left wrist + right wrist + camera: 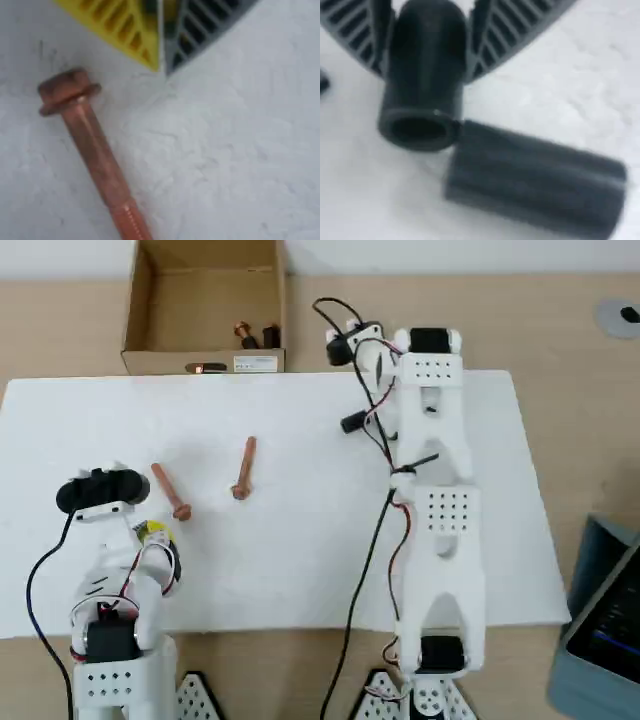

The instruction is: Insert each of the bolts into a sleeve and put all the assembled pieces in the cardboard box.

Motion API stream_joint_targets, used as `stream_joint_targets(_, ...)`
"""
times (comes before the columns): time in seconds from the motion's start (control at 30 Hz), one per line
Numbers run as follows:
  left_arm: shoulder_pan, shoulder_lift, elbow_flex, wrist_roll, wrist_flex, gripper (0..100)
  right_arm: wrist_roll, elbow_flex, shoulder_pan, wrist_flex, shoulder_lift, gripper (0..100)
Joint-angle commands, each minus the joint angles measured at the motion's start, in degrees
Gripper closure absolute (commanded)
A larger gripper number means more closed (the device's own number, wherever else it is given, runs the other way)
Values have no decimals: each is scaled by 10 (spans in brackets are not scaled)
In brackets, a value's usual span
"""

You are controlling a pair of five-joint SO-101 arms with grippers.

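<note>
Presently, two copper bolts are seen lying on the white mat (300,560) that is spread over the counter (560,330). The near bolt (95,150) is laid flat with its flanged head just beside the tip of the left pincer (161,62), though not touched by it. The yellow and grey fingers of that pincer are pressed together at the tip, and nothing is pinched between them. From above, this bolt is placed in the mat's left part, its head turned toward the left arm. The second bolt (245,467) is found a little to its right, apart from it, with its head also at the nearer end.

The right arm is stretched along the right part of the mat toward the far edge. A dark held sleeve (422,95) is pinched by the right pincer (427,70), gripped on both sides by the ribbed fingers, with its open end turned toward the mat. A second sleeve (535,185) is laid on its side on the mat, just beside the held one; whether the two touch cannot be told.

The cardboard box (140,310) is set on the counter beyond the far-left edge of the mat, its flaps open. One assembled piece (255,335), a copper bolt in a dark sleeve, is lying inside it near the front right corner.
</note>
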Motion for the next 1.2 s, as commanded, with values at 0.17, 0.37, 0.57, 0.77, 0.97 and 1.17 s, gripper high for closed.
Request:
stream_joint_targets(0.17, -7, -4, -4, -2, 3, 998, -1, -51, 1, 16, -69, 988)
stream_joint_targets(0.37, -5, -4, -4, -4, 3, 998, -4, 34, -4, 16, -175, 988)
stream_joint_targets(0.57, -3, -4, -4, -4, 3, 998, -27, 126, -1, 15, -299, 988)
stream_joint_targets(0.77, -3, -4, -4, -4, 3, 998, -45, 246, -4, 15, -448, 988)
stream_joint_targets(0.97, -2, -4, -4, -4, 3, 998, -96, 416, -4, 15, -611, 988)
stream_joint_targets(1.17, -2, -4, -4, -4, 3, 998, -185, 592, -2, 15, -764, 988)
